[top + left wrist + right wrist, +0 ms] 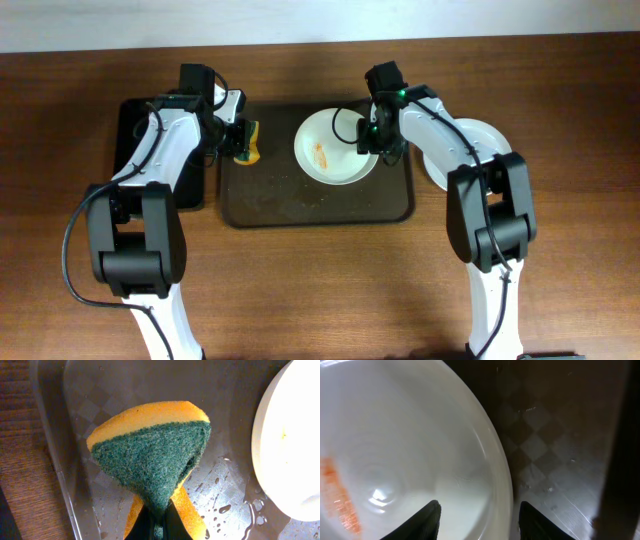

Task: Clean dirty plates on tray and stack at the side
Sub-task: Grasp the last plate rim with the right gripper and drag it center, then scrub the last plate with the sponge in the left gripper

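the left gripper (238, 140) is squeezing a folded sponge (150, 455), yellow with a green side, at the left end of the brown tray (320, 210). a white plate (335, 150) with an orange smear (340, 495) is sitting on the tray. the right gripper (477, 520) is hanging at its right rim, fingers spread apart with the rim between them. a second plate (480, 135) is lying on the table, right of the tray.

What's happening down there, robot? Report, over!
Left gripper shut on sponge, over left end of tray. Right gripper open, straddling rim of smeared plate on tray. Another plate on table, right of tray.
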